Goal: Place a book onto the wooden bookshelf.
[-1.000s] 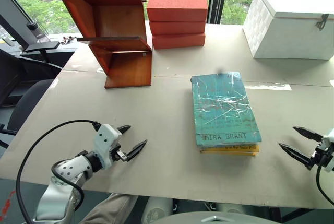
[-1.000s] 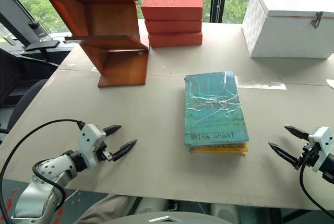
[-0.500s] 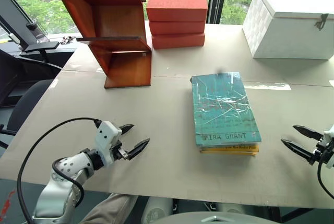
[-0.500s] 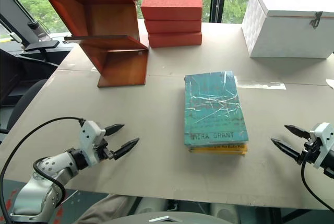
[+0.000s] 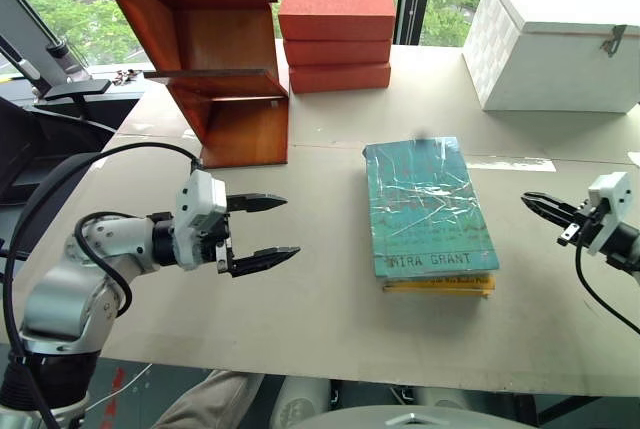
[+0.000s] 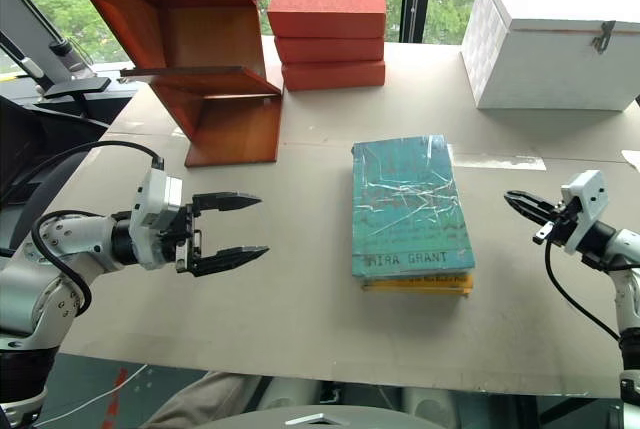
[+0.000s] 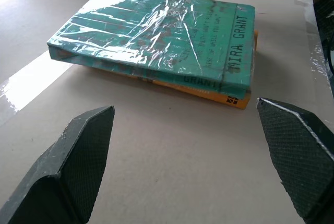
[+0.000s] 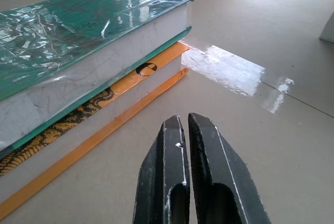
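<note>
The teal book point(image 5: 428, 206) in shiny clear wrap, "MIRA GRANT" on its near edge, lies flat on a yellow-orange book point(image 5: 440, 287) in the middle of the table. The reddish-brown wooden bookshelf point(image 5: 205, 49) stands at the back left. My left gripper point(image 5: 268, 227) hovers left of the book, open wide, its fingers pointing toward it; the left wrist view shows the book point(image 7: 156, 38) between the spread fingertips point(image 7: 86, 148). My right gripper point(image 5: 532, 201) is shut and empty just right of the book, its fingers point(image 8: 180, 169) pressed together near the books' edge point(image 8: 78, 104).
Three stacked orange-red bricks point(image 5: 338, 39) stand behind the book beside the shelf. A white box point(image 5: 555, 39) sits at the back right. A strip of clear tape point(image 5: 515, 164) lies on the table point(image 5: 320, 299). Bare tabletop separates my left gripper from the book.
My left gripper has risen and swung to point right at the book, still open. My right gripper has moved up toward the book's right side and shut.
</note>
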Robot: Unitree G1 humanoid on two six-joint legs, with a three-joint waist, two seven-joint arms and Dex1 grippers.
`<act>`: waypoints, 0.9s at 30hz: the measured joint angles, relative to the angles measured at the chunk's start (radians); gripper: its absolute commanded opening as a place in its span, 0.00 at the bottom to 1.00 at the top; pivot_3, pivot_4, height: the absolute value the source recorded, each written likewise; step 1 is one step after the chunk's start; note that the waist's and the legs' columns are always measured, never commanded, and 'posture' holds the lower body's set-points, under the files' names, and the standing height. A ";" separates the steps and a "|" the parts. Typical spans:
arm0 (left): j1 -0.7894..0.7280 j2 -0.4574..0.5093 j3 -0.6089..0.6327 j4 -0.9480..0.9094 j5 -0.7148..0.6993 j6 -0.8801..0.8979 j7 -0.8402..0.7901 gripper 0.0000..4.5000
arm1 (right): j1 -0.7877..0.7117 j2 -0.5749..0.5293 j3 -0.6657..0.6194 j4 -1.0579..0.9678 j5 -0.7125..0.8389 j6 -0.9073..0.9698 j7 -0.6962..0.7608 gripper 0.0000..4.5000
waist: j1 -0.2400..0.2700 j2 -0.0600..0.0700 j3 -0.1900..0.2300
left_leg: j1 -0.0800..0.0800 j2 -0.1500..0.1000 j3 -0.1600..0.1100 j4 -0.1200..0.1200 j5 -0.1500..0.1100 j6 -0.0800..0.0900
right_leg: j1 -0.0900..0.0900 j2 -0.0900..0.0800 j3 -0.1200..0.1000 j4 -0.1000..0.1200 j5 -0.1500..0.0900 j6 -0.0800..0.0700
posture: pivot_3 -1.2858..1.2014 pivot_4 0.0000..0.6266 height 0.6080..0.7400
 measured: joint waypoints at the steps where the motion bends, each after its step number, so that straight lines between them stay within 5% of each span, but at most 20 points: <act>1: 0.000 0.005 -0.001 0.004 0.000 0.000 -0.014 1.00 | -0.007 0.007 0.017 -0.003 -0.002 0.006 0.002 0.00 | 0.000 0.000 0.000 | 0.000 0.000 0.000 0.000 0.000 0.000 | 0.000 0.000 0.000 0.000 0.000 0.000 | 0.52 0.24 0.84; 21: 0.004 0.018 -0.002 0.048 0.045 -0.039 -0.068 1.00 | -0.081 0.100 0.185 -0.113 -0.006 0.077 0.069 0.00 | 0.000 -0.003 0.006 | 0.000 0.000 0.000 0.002 0.000 -0.001 | 0.000 0.000 0.000 0.002 0.000 0.000 | 0.52 0.24 0.84; 27: -0.027 -0.023 -0.017 0.048 0.069 0.023 0.054 1.00 | -0.079 0.079 0.170 -0.118 -0.033 0.059 0.046 0.00 | 0.003 -0.003 0.007 | 0.000 0.000 0.000 0.003 0.000 -0.001 | 0.000 0.000 0.000 0.003 0.000 0.001 | 0.52 0.24 0.84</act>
